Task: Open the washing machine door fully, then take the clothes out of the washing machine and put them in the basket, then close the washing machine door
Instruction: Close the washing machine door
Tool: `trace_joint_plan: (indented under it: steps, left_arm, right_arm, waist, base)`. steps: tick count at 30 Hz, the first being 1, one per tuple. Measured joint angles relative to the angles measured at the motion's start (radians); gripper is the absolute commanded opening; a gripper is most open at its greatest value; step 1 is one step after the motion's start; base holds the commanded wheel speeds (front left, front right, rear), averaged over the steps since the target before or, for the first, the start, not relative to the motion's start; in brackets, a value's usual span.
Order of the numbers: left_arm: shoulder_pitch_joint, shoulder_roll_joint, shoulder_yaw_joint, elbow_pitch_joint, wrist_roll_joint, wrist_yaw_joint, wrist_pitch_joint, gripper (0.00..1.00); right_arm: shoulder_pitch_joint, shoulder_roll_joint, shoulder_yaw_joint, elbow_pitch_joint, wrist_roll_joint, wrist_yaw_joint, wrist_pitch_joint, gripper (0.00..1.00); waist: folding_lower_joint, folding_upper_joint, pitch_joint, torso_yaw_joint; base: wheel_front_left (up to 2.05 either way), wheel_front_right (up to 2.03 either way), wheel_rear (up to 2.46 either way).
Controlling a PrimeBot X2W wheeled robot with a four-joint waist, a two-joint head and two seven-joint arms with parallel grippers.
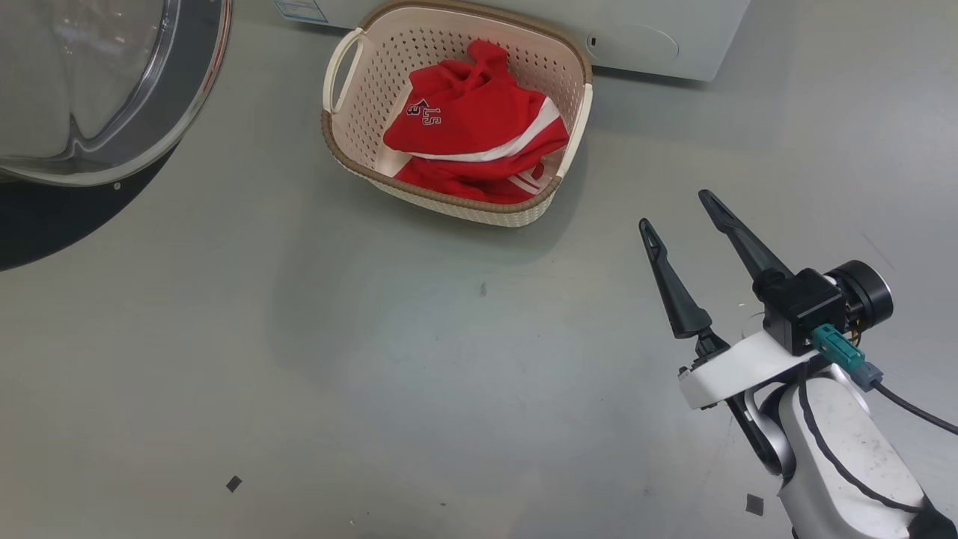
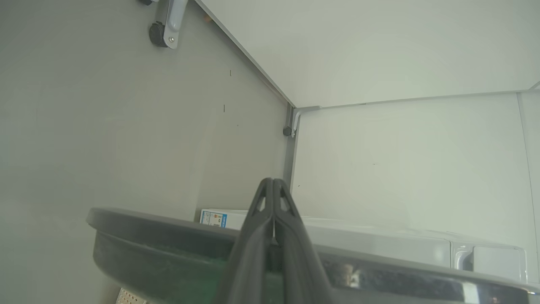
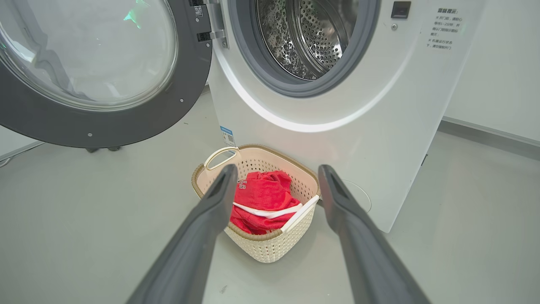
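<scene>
With the clothes (image 1: 471, 127) in the basket (image 1: 340, 71) before the washing machine (image 3: 379, 105), the washing machine door (image 1: 187, 97) stands swung open on the robot's left, its dark rim crossing right by the pressed-together left gripper (image 2: 273, 183), far nearer than the spread, empty right gripper (image 1: 675, 209)

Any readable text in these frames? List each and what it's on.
"LS", "3": on the clothes; folds may hide more.
Printed text, washing machine front: too small to read.
Blue sticker, machine's lower corner: too small to read.
</scene>
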Motion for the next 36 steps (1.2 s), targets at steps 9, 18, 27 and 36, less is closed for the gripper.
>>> trace_joint_plan:
  steps: [9, 18, 27, 36]
  left_arm:
    - [-0.012, 0.021, -0.027, 0.024, 0.012, 0.0, 0.042, 0.0]
    - [-0.015, 0.019, -0.051, 0.049, 0.012, 0.0, 0.073, 0.0]
    - [-0.014, 0.006, -0.074, 0.074, 0.021, -0.02, 0.125, 0.0]
    - [-0.008, -0.027, -0.099, 0.087, 0.012, -0.076, 0.223, 0.0]
  right_arm:
    - [-0.003, 0.002, 0.0, 0.004, 0.0, -0.001, 0.0, 1.0]
    - [-0.003, 0.011, -0.007, 0.028, 0.005, -0.003, -0.011, 1.0]
    - [-0.003, 0.012, -0.008, 0.042, 0.011, -0.004, -0.018, 1.0]
    - [-0.001, 0.021, -0.008, 0.058, 0.018, -0.004, -0.027, 1.0]
  waist:
    - [0.0, 0.0001, -0.001, -0.003]
    - [0.0, 0.0, -0.025, 0.001]
    - [0.0, 0.0, -0.056, 0.008]
    - [0.0, 0.0, -0.085, 0.017]
  base:
    - [0.0, 0.0, 0.0]
    - [0.0, 0.0, 0.0]
    - [0.0, 0.0, 0.0]
    - [0.0, 0.0, 0.0]
